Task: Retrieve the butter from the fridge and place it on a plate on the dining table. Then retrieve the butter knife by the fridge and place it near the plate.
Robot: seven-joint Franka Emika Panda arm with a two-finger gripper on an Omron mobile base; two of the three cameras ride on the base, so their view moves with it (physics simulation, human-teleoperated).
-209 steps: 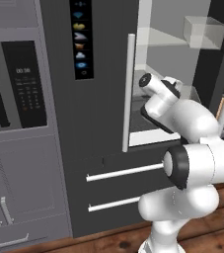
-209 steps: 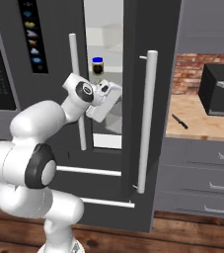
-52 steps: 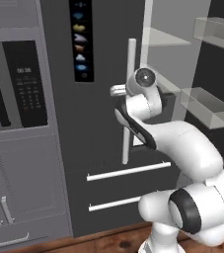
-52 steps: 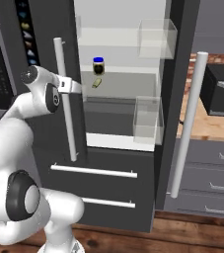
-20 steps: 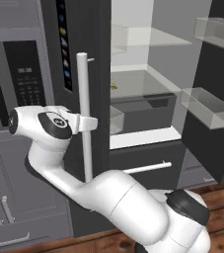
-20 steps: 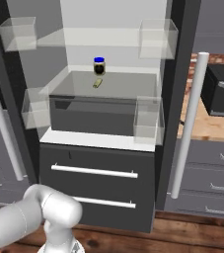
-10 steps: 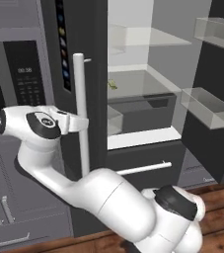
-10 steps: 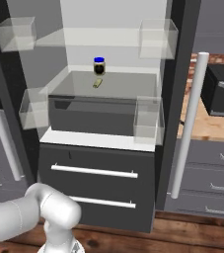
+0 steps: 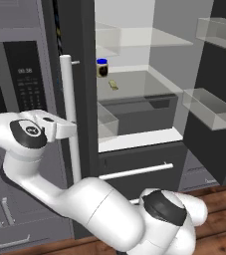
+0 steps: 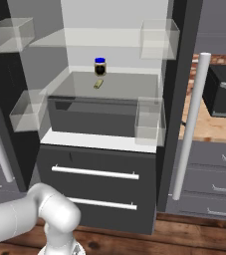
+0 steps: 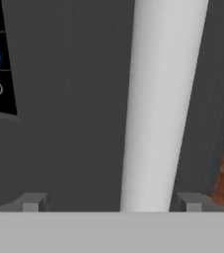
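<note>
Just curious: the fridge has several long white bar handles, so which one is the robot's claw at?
The upright handle on the swung-open left door; the open gripper straddles it, jaws apart on either side.

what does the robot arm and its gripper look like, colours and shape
The arm is glossy white, built of thick rounded links with bulbous elbows. Dark grey, near-black discs cap its joints, one near the base and one behind the wrist. The hand is a white, blocky piece. The gripper ends in two small grey, squared finger tips. No cables show.

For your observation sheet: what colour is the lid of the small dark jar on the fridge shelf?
Blue. The small dark jar shows it best in the right base view.
</note>
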